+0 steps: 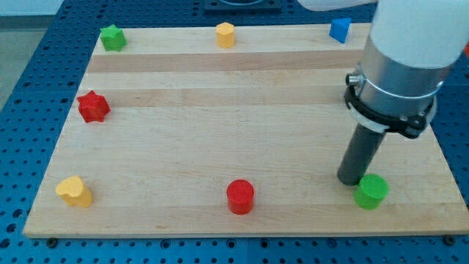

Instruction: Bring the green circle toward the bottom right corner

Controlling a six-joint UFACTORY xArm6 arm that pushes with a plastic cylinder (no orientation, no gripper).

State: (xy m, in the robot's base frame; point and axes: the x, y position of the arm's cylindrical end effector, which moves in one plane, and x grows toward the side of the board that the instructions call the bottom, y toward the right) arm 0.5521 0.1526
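The green circle (371,191) is a short green cylinder near the view's bottom right corner of the wooden board (220,132). My tip (352,180) is the lower end of a dark rod hanging from the white arm. It stands just left of and slightly above the green circle, touching or almost touching its upper-left side.
A red circle (240,196) sits at the bottom middle. A yellow heart-like block (74,191) is at the bottom left. A red star (93,107) is at the left edge. Along the top edge are a green star (112,37), a yellow hexagon (226,34) and a blue block (339,30).
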